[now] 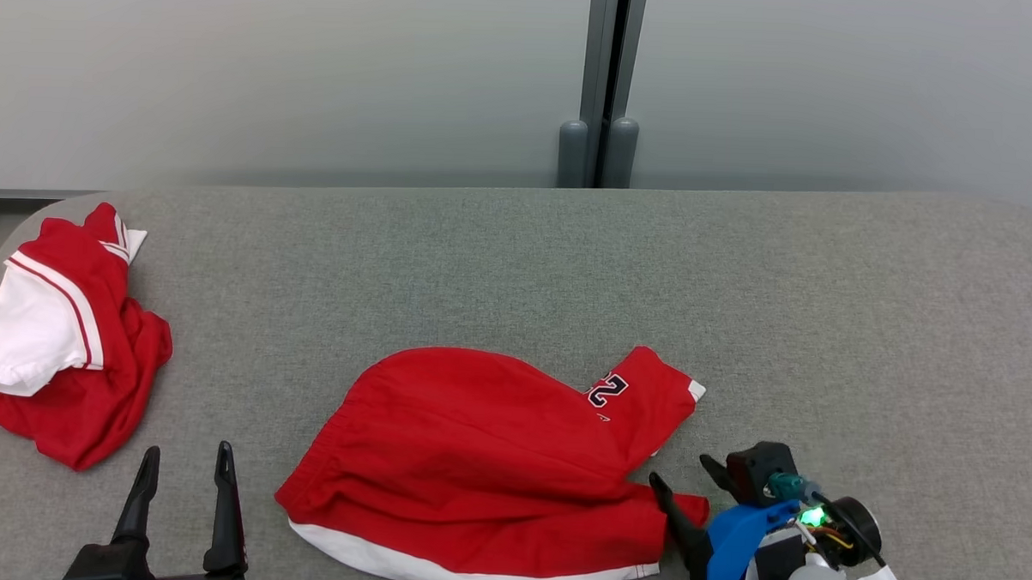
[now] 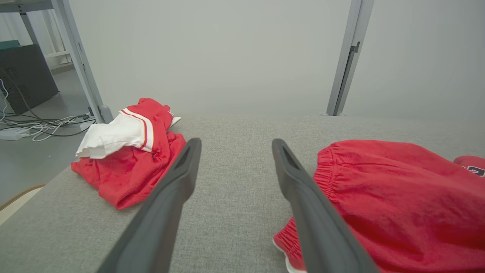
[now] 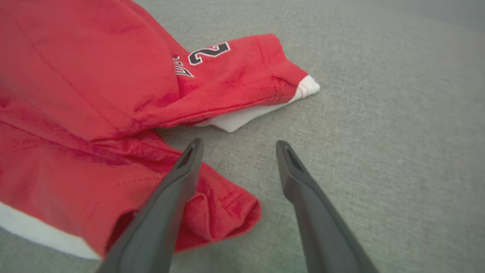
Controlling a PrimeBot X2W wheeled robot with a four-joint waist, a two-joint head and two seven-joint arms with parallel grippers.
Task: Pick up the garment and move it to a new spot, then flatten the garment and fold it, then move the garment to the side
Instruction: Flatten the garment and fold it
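Observation:
A red garment (image 1: 484, 456) with a white hem and a dark number lies spread on the grey cloth surface, near its front middle. The left wrist view has the garment (image 2: 394, 204) at the right; in the right wrist view the garment (image 3: 94, 113) lies at the left. My left gripper (image 1: 185, 463) stands open at the lower left, a short way left of the garment, holding nothing. My right gripper (image 1: 683, 476) is open at the garment's lower right corner; one finger lies over a fold of red cloth, the other over bare surface.
A second red and white garment (image 1: 55, 334) lies crumpled at the left edge of the grey surface (image 1: 823, 335). Behind stands a pale wall with a grey post (image 1: 605, 87). Cables and a table leg (image 2: 81, 64) are on the floor off to the left.

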